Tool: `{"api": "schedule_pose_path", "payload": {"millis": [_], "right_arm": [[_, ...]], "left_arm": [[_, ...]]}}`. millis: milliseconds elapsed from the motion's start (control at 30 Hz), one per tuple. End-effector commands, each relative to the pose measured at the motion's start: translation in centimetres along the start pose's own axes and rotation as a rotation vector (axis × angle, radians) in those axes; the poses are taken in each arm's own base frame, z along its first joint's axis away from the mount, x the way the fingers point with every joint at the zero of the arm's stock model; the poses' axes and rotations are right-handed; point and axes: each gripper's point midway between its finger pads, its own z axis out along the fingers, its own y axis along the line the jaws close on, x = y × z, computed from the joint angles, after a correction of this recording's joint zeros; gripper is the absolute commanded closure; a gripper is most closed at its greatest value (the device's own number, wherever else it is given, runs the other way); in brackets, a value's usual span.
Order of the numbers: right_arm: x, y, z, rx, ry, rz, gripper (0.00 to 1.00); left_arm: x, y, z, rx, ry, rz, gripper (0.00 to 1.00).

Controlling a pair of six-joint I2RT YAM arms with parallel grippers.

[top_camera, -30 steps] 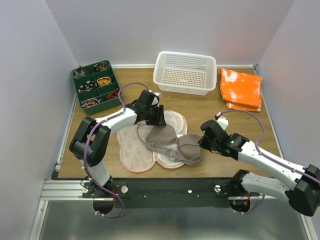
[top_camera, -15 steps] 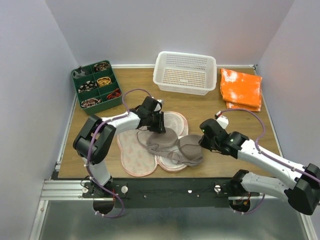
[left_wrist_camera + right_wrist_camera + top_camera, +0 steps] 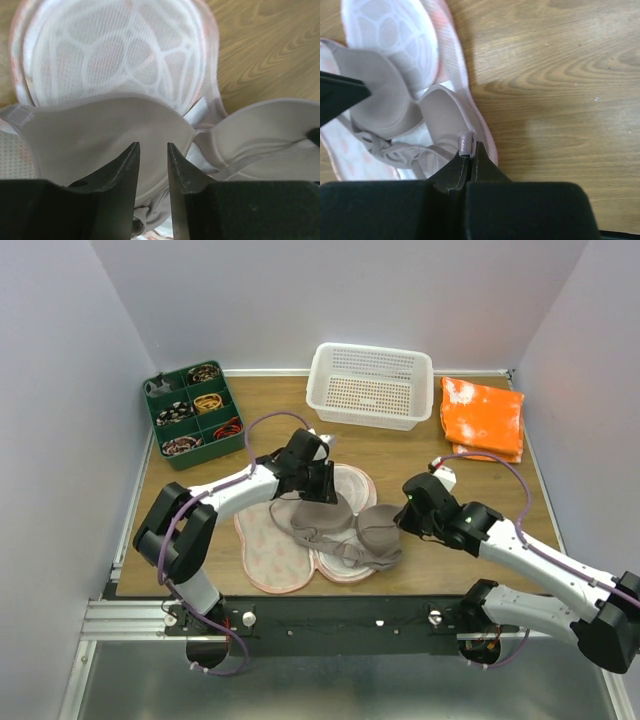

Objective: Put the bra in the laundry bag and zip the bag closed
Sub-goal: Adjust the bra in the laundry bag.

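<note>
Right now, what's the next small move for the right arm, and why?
Probably draw the right gripper a little left, inward over the laundry bag. It is shut on the bra by a strap end at the bag's pink rim, and in the top view that cup reaches past the bag's edge.

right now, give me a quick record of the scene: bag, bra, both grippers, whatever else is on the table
bag: pink pouch, lying open and flat on the table, mesh lining up
bra: draped across the open bag, not tucked in
left gripper: over one bra cup, fingers a little apart; grip unclear
right gripper: shut on the bra's band end
zip: not closed
other: white basket, orange cloth and green sorting tray at the back
</note>
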Motion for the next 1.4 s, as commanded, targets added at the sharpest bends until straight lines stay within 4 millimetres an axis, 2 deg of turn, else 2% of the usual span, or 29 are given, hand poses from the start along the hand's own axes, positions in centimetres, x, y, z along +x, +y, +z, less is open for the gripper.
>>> {"api": "schedule_pose_path", "payload": {"millis": [0, 67, 100, 200, 233, 300, 333, 400, 433, 500, 567, 600, 800, 967, 1000, 1033, 1100, 1133, 1267, 1300, 1367], "right_arm": [[-2.0, 3.9, -1.8, -0.148, -0.016, -0.038, 0.97], [-2.4, 4.8, -2.4, -0.18, -0.012, -0.054, 0.97], [-2.9, 5.5, -2.9, -0.203, -0.022, -0.067, 0.97], [-3.4, 6.7, -3.5, -0.239, -0.018, -0.085, 0.97], [-3.6, 7.5, -3.9, -0.261, -0.009, -0.084, 0.97], [-3.0, 7.7, -3.6, -0.242, 0.04, -0.079, 0.97], [-2.6, 8.1, -3.8, -0.253, 0.07, -0.079, 0.97], [-1.4, 7.8, -3.4, -0.23, 0.134, -0.091, 0.97], [-0.9, 7.8, -3.4, -0.229, 0.164, -0.087, 0.97], [0.2, 6.7, -2.9, -0.192, 0.198, -0.074, 0.97], [1.0, 6.0, -2.7, -0.186, 0.214, -0.073, 0.97], [0.9, 5.7, -2.7, -0.17, 0.206, -0.059, 0.97], [-0.8, 5.1, -3.4, -0.165, 0.112, -0.059, 0.96], [-0.6, 5.3, -3.3, -0.177, 0.125, -0.073, 0.95], [-0.4, 5.3, -3.2, -0.179, 0.129, -0.073, 0.95], [-0.1, 5.2, -3.1, -0.18, 0.138, -0.075, 0.94], [-0.1, 5.4, -3.0, -0.196, 0.134, -0.073, 0.94], [-0.2, 5.6, -3.1, -0.203, 0.133, -0.072, 0.94], [-0.4, 6.0, -3.0, -0.214, 0.127, -0.073, 0.93], [-0.4, 6.1, -3.1, -0.218, 0.126, -0.079, 0.93], [-0.4, 6.1, -2.9, -0.213, 0.132, -0.087, 0.93]], "left_arm": [[0.6, 1.2, -0.9, -0.08, -0.011, -0.02, 0.63], [-0.7, 0.8, -2.1, -0.094, -0.064, -0.016, 0.6], [-1.6, 0.1, -3.3, -0.084, -0.104, -0.004, 0.6], [-3.4, -0.5, -5.8, -0.109, -0.182, 0.007, 0.59], [-3.4, -0.3, -6.4, -0.132, -0.188, 0.005, 0.56], [-4.0, -0.2, -7.9, -0.156, -0.221, 0.004, 0.55], [-3.7, 0.6, -8.3, -0.202, -0.223, -0.005, 0.54], [-3.0, 1.7, -8.9, -0.246, -0.225, -0.026, 0.52], [-2.5, 2.3, -9.0, -0.262, -0.225, -0.037, 0.47], [-0.9, 3.6, -8.9, -0.281, -0.211, -0.067, 0.41], [-0.1, 4.3, -8.7, -0.28, -0.211, -0.1, 0.29], [1.0, 5.0, -8.4, -0.289, -0.197, -0.111, 0.25], [3.2, 7.5, -7.4, -0.305, -0.177, -0.184, 0.18], [3.2, 7.4, -6.0, -0.226, -0.172, -0.195, 0.17], [3.8, 7.8, -5.5, -0.22, -0.162, -0.2, 0.17], [3.0, 7.2, -5.1, -0.174, -0.195, -0.189, 0.17], [3.2, 7.5, -4.5, -0.16, -0.193, -0.192, 0.17], [2.5, 7.1, -4.2, -0.131, -0.221, -0.172, 0.16], [2.5, 7.8, -2.9, -0.106, -0.208, -0.166, 0.16], [3.1, 8.2, -2.3, -0.112, -0.181, -0.175, 0.16], [2.2, 7.6, -2.1, -0.063, -0.214, -0.167, 0.16]]}}
